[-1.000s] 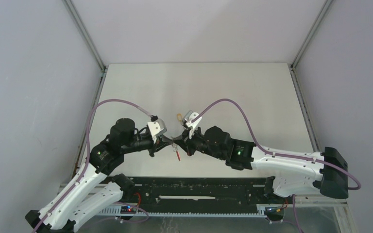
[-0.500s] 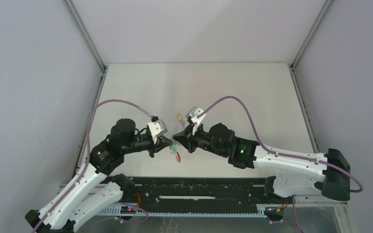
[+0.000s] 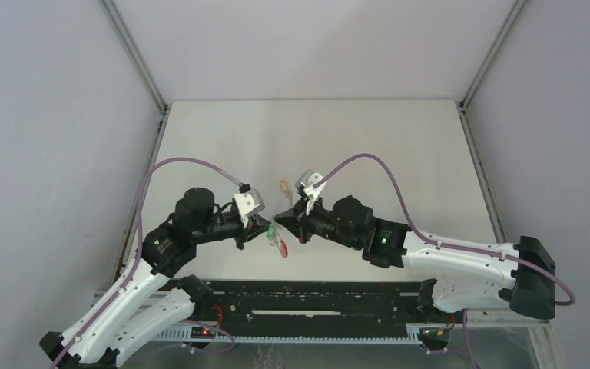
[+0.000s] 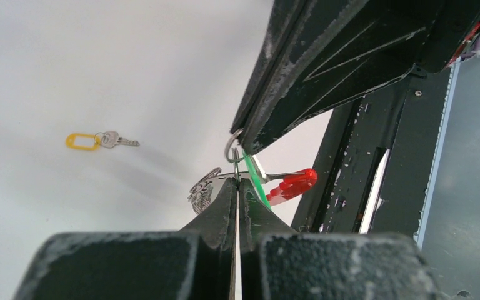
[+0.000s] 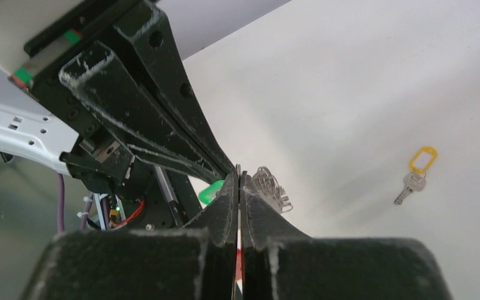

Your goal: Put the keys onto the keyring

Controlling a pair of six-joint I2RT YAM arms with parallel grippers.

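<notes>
Tabletop behind, wrist views show left gripper pinching keyring, right gripper green key

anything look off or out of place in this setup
Nothing is spilled or damaged. The one stray item is the yellow key, lying alone on the table, apart from the keyring that the left gripper pinches off the table, with the green key at it, held by its ring in the right gripper.
</notes>
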